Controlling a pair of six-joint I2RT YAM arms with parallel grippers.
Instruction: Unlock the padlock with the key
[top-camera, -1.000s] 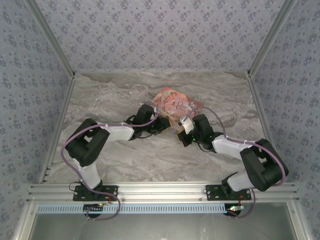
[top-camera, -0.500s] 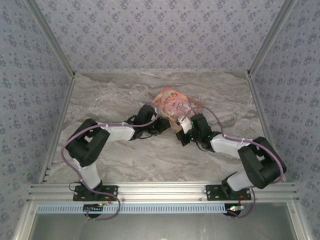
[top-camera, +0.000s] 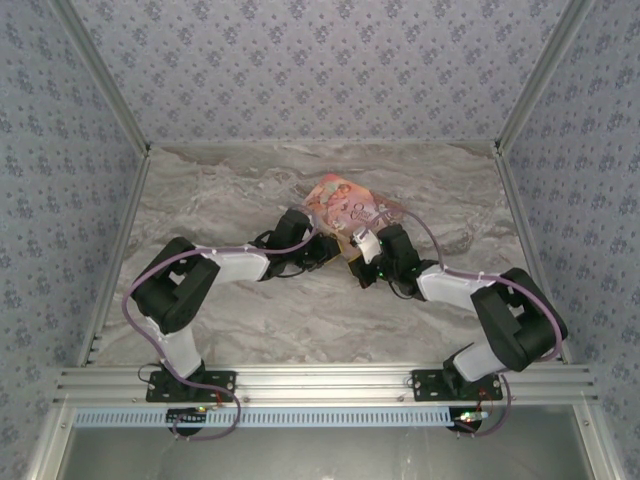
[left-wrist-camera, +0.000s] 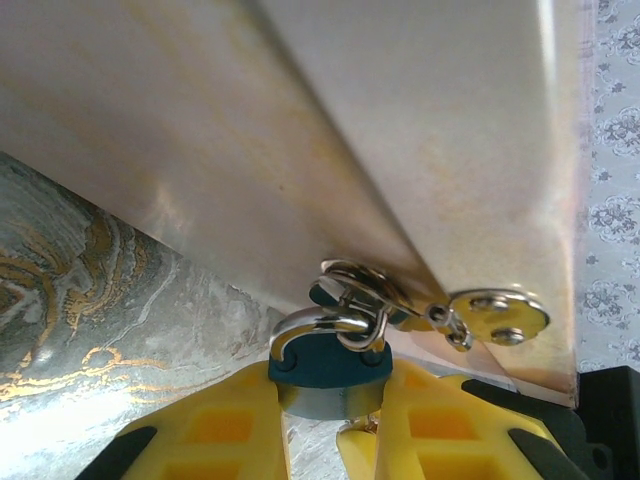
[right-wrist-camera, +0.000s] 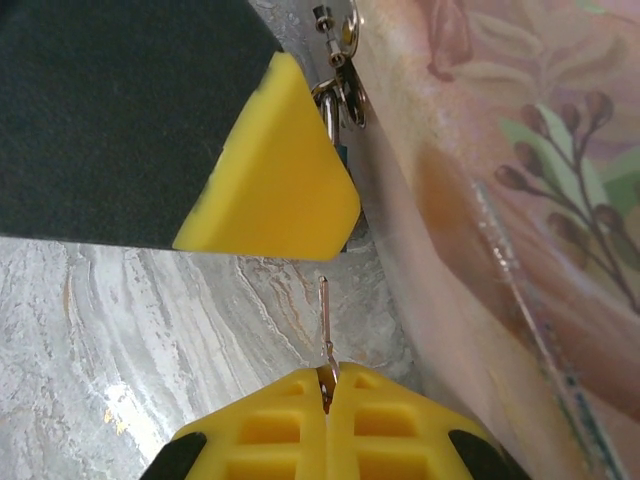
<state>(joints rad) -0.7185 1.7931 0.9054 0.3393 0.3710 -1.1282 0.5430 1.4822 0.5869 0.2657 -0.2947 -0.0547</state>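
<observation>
Marble table (top-camera: 220, 200), padlock (left-wrist-camera: 325, 365) pinched — key (right-wrist-camera: 325, 315) pinched, apart

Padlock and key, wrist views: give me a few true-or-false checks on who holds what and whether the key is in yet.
1. The left pincer is shut on the teal body of the padlock. True.
2. The right pincer is shut on the key, with the blade pointing toward the padlock. True.
3. The key is already in the keyhole. False: its tip is bare and stops short of the lock, with the marble table showing around it.
4. The padlock lies loose, apart from the pink box. False: its shackle hangs through the metal hasp on the box.
</observation>
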